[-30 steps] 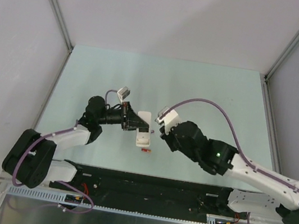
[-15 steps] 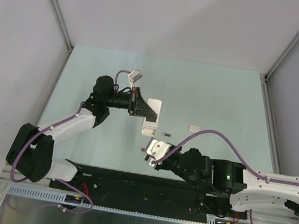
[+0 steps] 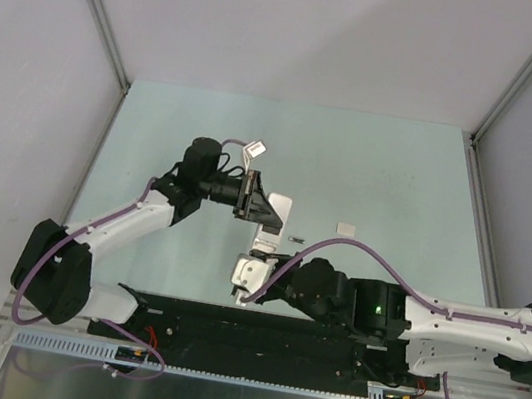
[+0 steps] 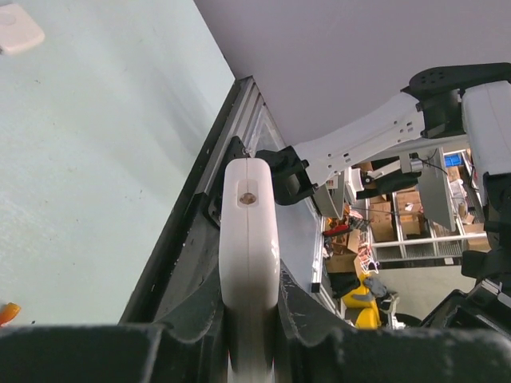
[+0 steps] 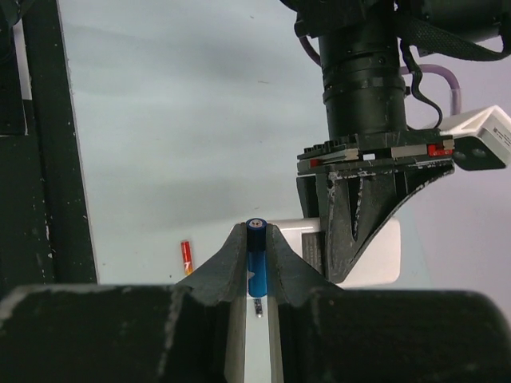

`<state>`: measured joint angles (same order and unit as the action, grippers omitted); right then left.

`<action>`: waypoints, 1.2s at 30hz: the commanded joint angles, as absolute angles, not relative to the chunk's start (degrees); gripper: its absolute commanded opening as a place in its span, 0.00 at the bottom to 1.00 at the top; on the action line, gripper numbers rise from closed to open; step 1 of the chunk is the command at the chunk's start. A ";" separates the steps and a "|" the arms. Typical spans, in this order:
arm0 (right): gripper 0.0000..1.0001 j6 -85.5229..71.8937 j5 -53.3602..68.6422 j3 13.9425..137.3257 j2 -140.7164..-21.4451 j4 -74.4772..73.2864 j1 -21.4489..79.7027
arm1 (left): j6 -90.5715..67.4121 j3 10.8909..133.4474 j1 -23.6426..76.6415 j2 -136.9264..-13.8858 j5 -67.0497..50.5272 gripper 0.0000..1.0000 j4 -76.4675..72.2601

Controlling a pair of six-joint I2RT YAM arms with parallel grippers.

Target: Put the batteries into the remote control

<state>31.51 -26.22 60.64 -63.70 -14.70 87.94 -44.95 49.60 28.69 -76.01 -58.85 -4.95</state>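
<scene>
Against one second ago: right pincer (image 5: 255, 238) no longer at 3 o'clock of the remote (image 3: 281, 208) but drawn down to 6 o'clock of it, close to the black rail at the front. Left pincer (image 3: 262, 209) shifted a little toward 3 o'clock, with the remote carried along.

Left side now: clamped narrow on the remote, with its white body standing up between the two fingers in the wrist view.

Right side now: closed narrow on a bright blue battery (image 5: 256, 267), its end cap showing between the fingertips. Remote just beyond it at 12 o'clock; contact or not, impossible to tell.

On the table (image 3: 402, 171): a red battery (image 5: 186, 258) at 6 o'clock of the blue one, a dark battery (image 3: 295, 239) at 4 o'clock of the remote, and a small white plate (image 3: 346, 230) farther out at 3 o'clock.
</scene>
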 commanded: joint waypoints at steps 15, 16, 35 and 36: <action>0.00 32.87 -17.32 63.98 -67.59 -17.14 83.67 | -44.03 53.00 32.26 -72.60 -60.12 0.00 -1.58; 0.00 33.05 -16.97 63.98 -67.59 -17.31 83.32 | -44.03 53.00 32.34 -72.42 -60.12 0.00 -1.58; 0.00 31.82 -15.12 63.98 -68.03 -20.48 82.18 | -44.65 53.96 32.96 -71.10 -60.29 0.00 -1.58; 0.00 31.73 -15.12 63.98 -68.11 -20.57 82.09 | -44.65 54.05 32.96 -71.10 -60.21 0.00 -1.58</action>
